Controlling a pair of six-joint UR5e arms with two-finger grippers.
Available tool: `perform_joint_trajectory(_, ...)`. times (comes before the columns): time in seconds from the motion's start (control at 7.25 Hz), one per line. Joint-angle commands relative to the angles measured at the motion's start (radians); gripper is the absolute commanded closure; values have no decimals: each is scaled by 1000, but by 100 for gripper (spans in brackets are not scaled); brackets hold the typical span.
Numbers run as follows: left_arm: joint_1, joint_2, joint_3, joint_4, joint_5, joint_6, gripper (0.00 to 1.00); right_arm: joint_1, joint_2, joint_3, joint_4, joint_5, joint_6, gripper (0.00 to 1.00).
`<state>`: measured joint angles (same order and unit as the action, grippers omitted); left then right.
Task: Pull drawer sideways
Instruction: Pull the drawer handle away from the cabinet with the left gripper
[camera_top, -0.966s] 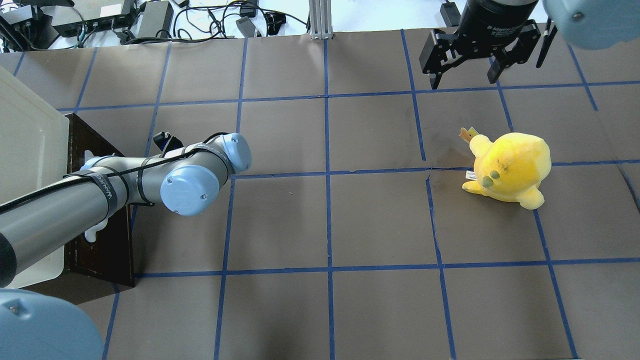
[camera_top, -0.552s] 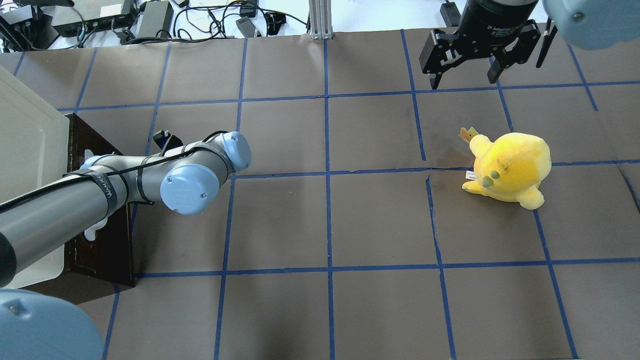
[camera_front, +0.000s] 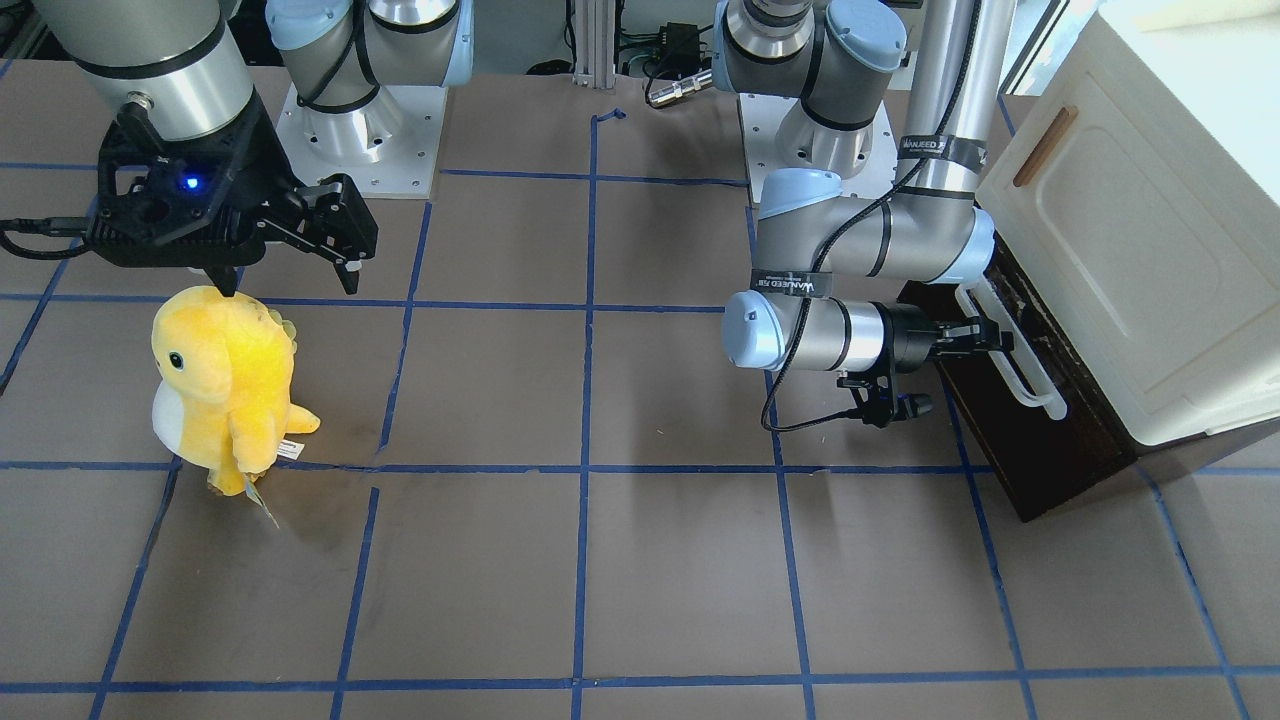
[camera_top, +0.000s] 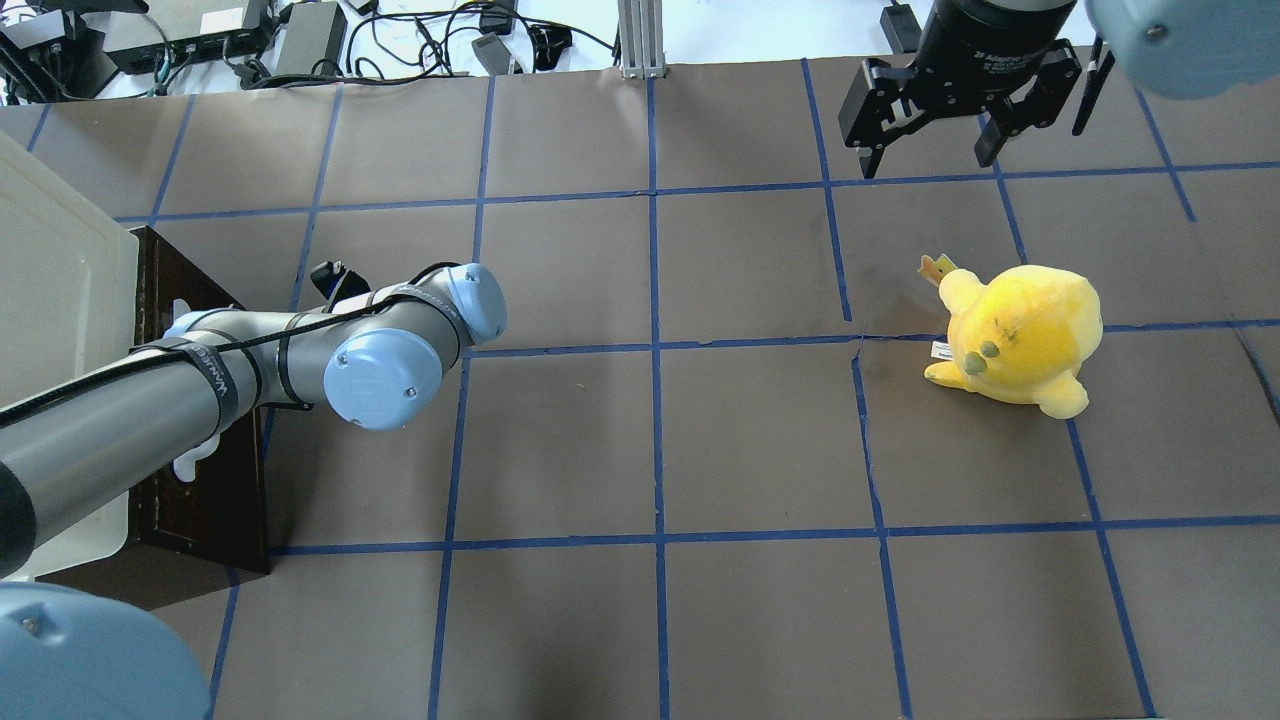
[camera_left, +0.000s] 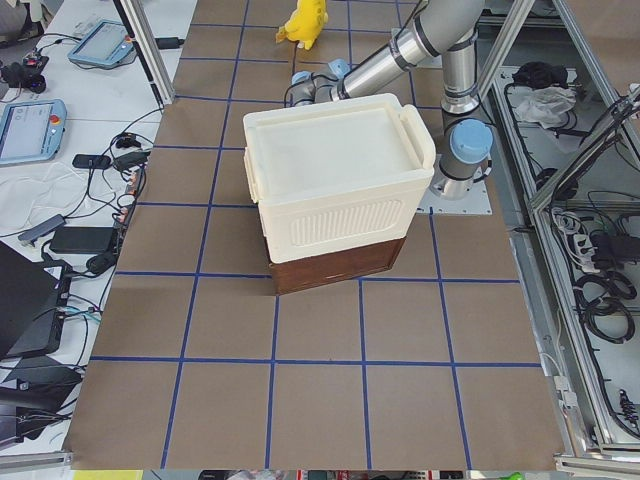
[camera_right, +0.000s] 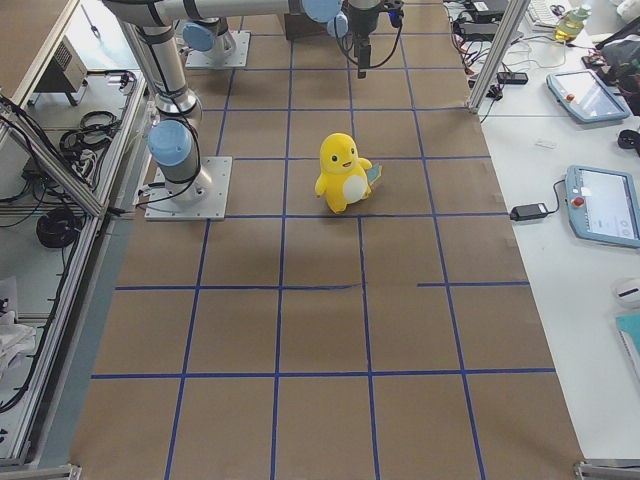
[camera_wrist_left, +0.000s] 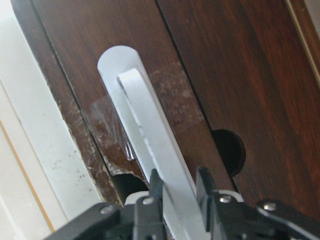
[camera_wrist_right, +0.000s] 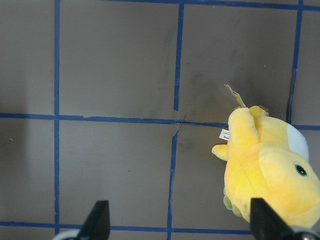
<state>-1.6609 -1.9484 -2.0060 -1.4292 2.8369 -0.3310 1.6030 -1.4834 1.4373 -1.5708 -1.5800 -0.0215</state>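
**Left gripper clamped on the drawer handle**

Seen from overhead, with 12 o'clock at the desk edge farthest from my base, the drawer sits at 9 o'clock. Its dark brown front runs along the foot of the cream-white cabinet. I cannot tell how far out the drawer stands.

My left arm reaches level toward that front. My left gripper has its two fingers pressed against either side of the long white handle, so it is clamped on the bar. The wrist view shows the bar running up between the fingers, with the wood grain behind it.

My right gripper hangs above the desk at about 1 o'clock, fingers spread wide and holding nothing. A yellow plush toy stands at 3 o'clock, near that gripper but apart from it.
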Motion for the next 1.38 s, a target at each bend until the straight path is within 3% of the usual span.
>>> perform_joint_trajectory(0.0, -13, 3, 1, 1, -1, 3, 70, 0, 0, 0, 0, 0, 0, 0)
perform_joint_trajectory(0.69, -92, -4, 18, 9, -16, 4, 69, 0, 0, 0, 0, 0, 0, 0)
perform_joint_trajectory(1.24, -151, -3, 67, -8, -83, 10, 68, 0, 0, 0, 0, 0, -2, 0)
